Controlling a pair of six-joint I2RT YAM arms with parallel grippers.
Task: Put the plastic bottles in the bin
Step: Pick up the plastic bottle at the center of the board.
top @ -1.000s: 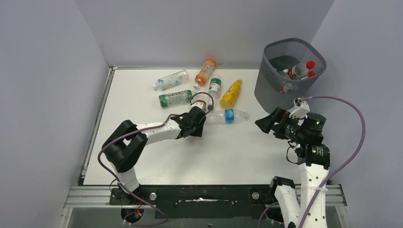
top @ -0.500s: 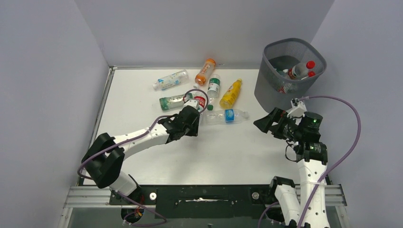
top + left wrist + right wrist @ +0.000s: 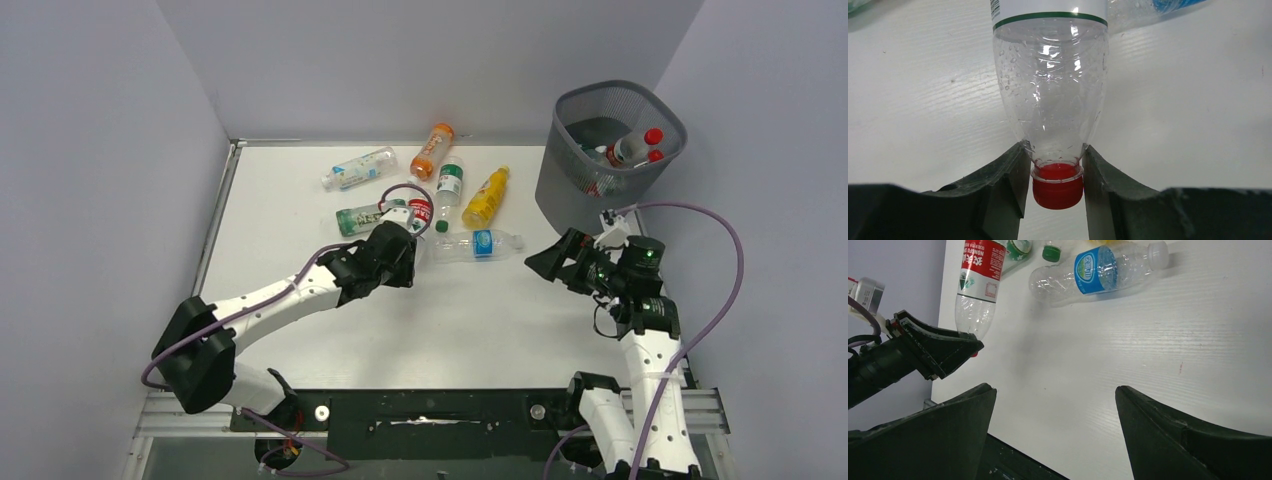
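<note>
while a few bottles are lying in the bin, the left gripper is pinching a red-capped bottle, right gripper gaping, six waiting.

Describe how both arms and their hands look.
The left arm and right arm have white links with black joint housings, and a purple cable loops alongside each. The left hand and right hand are black, with two broad, wedge-shaped matte fingers that taper to the tips.
</note>
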